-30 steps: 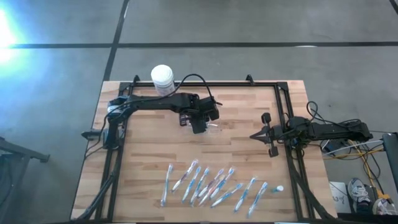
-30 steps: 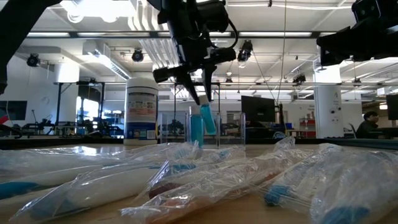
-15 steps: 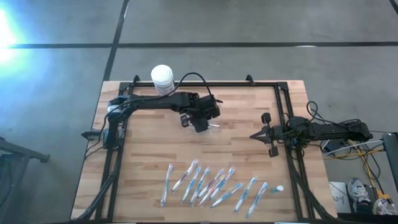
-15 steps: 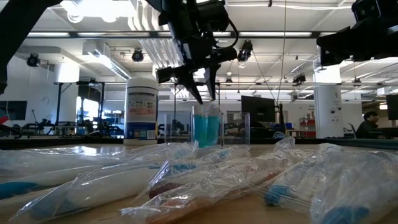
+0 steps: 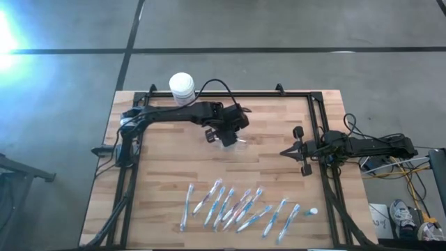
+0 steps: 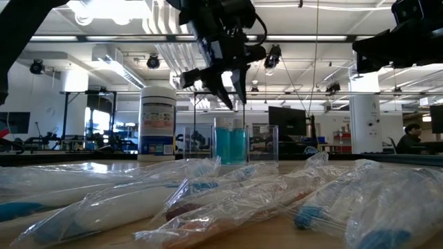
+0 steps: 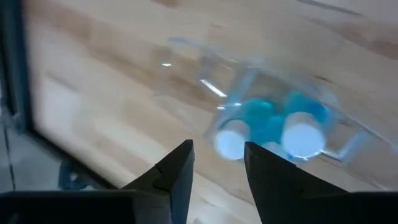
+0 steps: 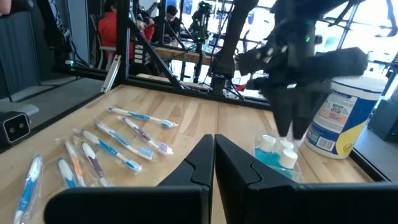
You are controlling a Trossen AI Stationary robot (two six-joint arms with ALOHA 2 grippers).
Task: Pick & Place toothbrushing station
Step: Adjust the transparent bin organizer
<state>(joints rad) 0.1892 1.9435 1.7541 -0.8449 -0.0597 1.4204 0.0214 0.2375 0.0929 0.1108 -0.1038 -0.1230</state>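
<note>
The toothbrushing station (image 6: 257, 144) is a small see-through holder standing on the wooden table (image 5: 160, 181), behind the table's middle. Three blue tubes with white caps (image 7: 267, 127) stand upright inside it. My left gripper (image 6: 237, 104) hangs open just above them, slanting down, with nothing between its fingers; the left wrist view (image 7: 217, 158) shows the caps beyond its fingertips. My right gripper (image 8: 214, 149) is shut and level at the table's right side (image 5: 284, 151), away from the holder (image 8: 273, 155).
A white tub with a blue label (image 5: 182, 88) stands at the far left edge, behind the holder. Several wrapped toothbrushes (image 5: 237, 208) lie in a row along the near edge. A dark frame rail (image 5: 320, 132) borders the table.
My left gripper has opened and let go of a blue tube it held tilted over the holder. That tube now stands upright in the holder beside the other two. The gripper has then risen a little and rolled about its own axis.
</note>
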